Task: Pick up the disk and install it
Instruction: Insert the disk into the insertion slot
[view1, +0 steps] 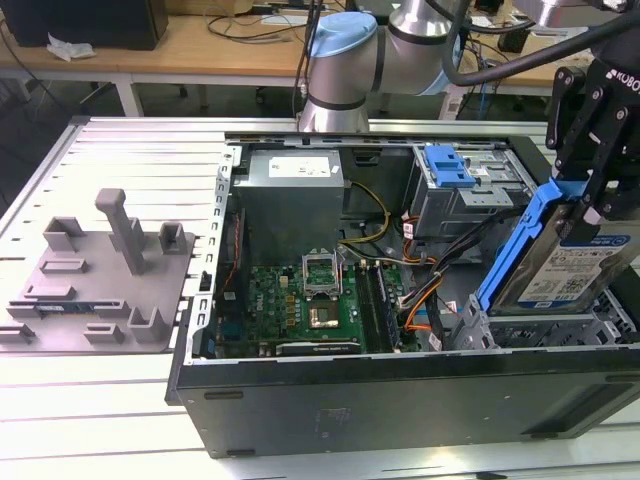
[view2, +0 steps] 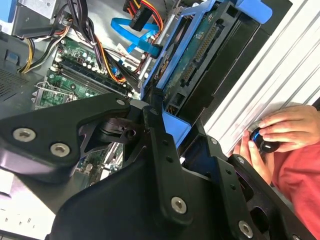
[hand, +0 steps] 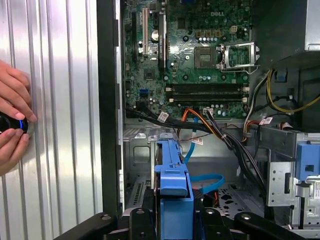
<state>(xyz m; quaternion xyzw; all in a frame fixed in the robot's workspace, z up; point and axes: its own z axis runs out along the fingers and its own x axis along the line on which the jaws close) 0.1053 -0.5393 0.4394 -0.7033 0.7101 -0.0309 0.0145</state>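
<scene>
Exterior view: disk (view1: 572, 268) held tilted above the computer case (view1: 350, 400).
The fingers (view1: 600, 160) are clenched on its blue carrier; the disk hangs at 6 o'clock from them.

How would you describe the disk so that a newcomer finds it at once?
Find the open computer case. At its end on the exterior view's right, the claw holds the disk tilted. Unlike the small blue latch, it is silver with a blue frame.

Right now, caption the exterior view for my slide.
Pincer holds the disk on edge over the open computer case.
</scene>
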